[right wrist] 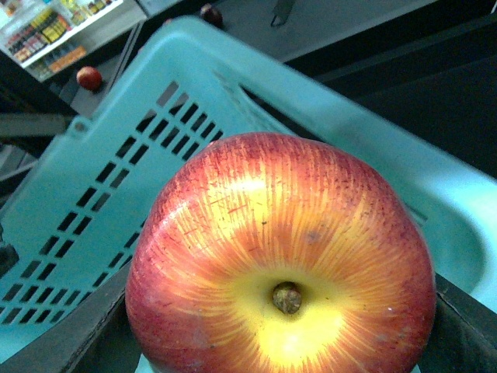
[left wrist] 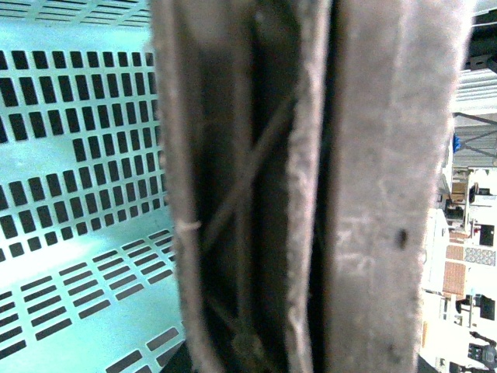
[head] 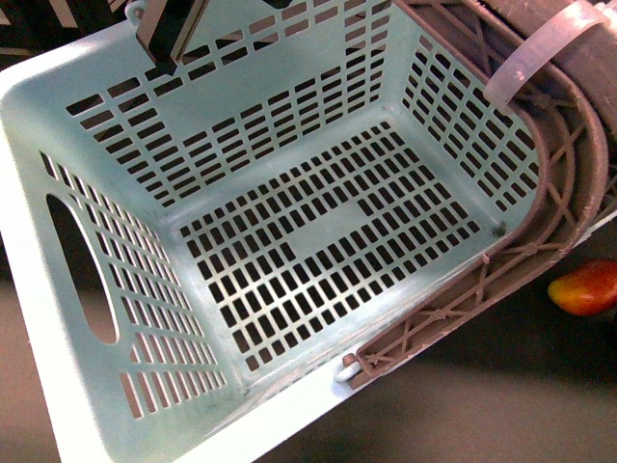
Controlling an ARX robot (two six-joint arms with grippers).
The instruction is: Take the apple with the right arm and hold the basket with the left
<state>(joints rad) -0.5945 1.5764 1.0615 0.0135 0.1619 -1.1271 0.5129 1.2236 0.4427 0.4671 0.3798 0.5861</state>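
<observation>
Front view: the basket (head: 328, 230), pale aqua and slotted, filled the frame, tilted and empty. Its brown latticed handle (head: 569, 183) ran down the 3 o'clock side, with a white zip tie (head: 540, 48) looped at 1 o'clock. An elongated orange-red fruit (head: 585, 287) lay on the dark worktop (head: 501, 386) at 4 o'clock, outside the rim.

Left wrist view: the handle (left wrist: 365, 194) filled the middle, very close to the lens, with the basket (left wrist: 78, 260) beside it. The left pincer's fingers were not visible, so whether they stood apart or together could not be told.

Right wrist view: the apple (right wrist: 279, 256), stem dimple toward the lens, sat clamped in the right pincer (right wrist: 272, 350), just above the basket's rim (right wrist: 373, 148). Dark fingers showed at both flanks. The apple was judged firm, smooth and rather slippery, best held across its widest girth. The basket was judged light and stiff, best held by its handle. Background shelf packets were too blurred to read.
</observation>
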